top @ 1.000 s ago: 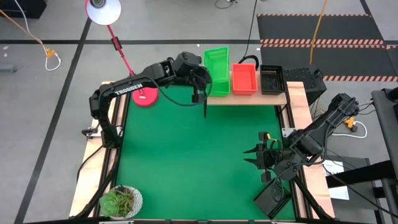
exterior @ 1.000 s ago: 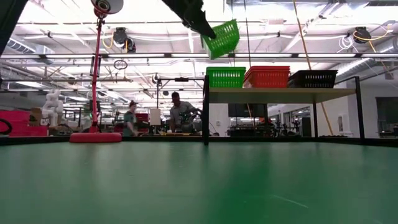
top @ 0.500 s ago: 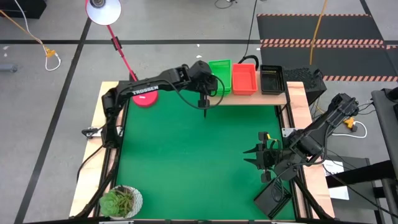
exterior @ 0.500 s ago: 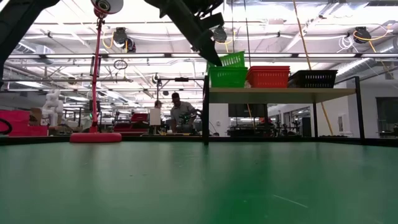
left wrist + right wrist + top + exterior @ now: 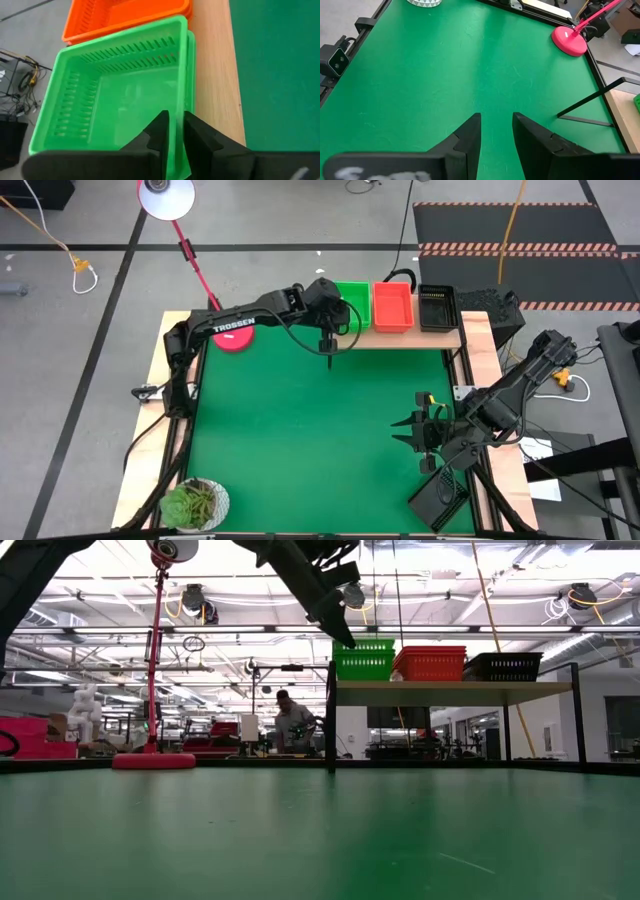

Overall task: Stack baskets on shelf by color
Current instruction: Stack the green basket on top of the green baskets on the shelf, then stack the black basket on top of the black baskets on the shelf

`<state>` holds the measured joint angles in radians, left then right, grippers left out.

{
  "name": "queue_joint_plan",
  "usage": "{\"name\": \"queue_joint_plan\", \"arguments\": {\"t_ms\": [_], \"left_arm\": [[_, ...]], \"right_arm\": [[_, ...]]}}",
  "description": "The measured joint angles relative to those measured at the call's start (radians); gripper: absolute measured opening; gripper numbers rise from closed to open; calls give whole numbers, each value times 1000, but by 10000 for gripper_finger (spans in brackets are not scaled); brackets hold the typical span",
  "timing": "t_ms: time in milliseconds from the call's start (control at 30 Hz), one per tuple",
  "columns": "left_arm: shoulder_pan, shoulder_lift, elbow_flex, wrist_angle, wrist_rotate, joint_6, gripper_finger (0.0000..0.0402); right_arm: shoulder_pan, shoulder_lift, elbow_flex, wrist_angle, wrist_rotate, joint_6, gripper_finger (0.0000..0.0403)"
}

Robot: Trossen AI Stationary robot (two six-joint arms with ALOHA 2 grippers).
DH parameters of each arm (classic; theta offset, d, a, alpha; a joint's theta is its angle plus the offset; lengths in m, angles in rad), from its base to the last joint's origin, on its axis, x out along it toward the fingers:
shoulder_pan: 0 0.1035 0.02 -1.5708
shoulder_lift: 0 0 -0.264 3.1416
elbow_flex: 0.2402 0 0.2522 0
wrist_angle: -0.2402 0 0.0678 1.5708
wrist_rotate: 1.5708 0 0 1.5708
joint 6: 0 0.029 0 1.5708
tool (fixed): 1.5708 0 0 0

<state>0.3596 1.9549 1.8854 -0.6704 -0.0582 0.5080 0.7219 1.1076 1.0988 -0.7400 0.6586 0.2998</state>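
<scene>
- Green basket (image 5: 120, 95) sits on top of the green stack at the shelf's (image 5: 215, 90) left end, with the orange-red stack (image 5: 392, 307) beside it and the black stack (image 5: 436, 307) last.
- Your left gripper (image 5: 172, 125) is letting go of the green basket's near rim, its fingers just open around it.
- Your right gripper (image 5: 496, 131) hangs over the tabletop (image 5: 300, 440), well apart from the shelf, fingers slightly apart and holding nothing.

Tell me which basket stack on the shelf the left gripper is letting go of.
The green stack, at the shelf's left end; the left gripper is letting go of its top basket's rim. The orange-red and black stacks stand untouched.
</scene>
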Motion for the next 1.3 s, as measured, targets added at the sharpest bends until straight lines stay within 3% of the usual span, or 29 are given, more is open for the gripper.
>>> {"name": "queue_joint_plan", "arguments": {"t_ms": [167,333,533,700,800,1000,1167,1300], "left_arm": [[-2,0,0,2,-3,-47,99],[-14,-11,0,5,-4,-105,149],[-36,-102,2,-27,-4,-160,179],[-69,-173,2,-111,6,-228,168],[-111,-189,-14,-135,10,-240,153],[-213,-190,-137,-16,12,-240,118],[-298,-190,-209,36,-5,-276,95],[-370,-200,-219,9,-85,-292,91]], "right_arm": [[0,0,0,13,2,13,105],[0,12,0,17,88,96,105],[0,65,-1,68,96,188,107],[0,122,1,182,61,259,108],[0,171,18,177,-18,347,108],[0,305,125,135,-141,484,108],[30,441,285,-47,-252,656,107],[88,561,427,-189,-331,798,107]]}}
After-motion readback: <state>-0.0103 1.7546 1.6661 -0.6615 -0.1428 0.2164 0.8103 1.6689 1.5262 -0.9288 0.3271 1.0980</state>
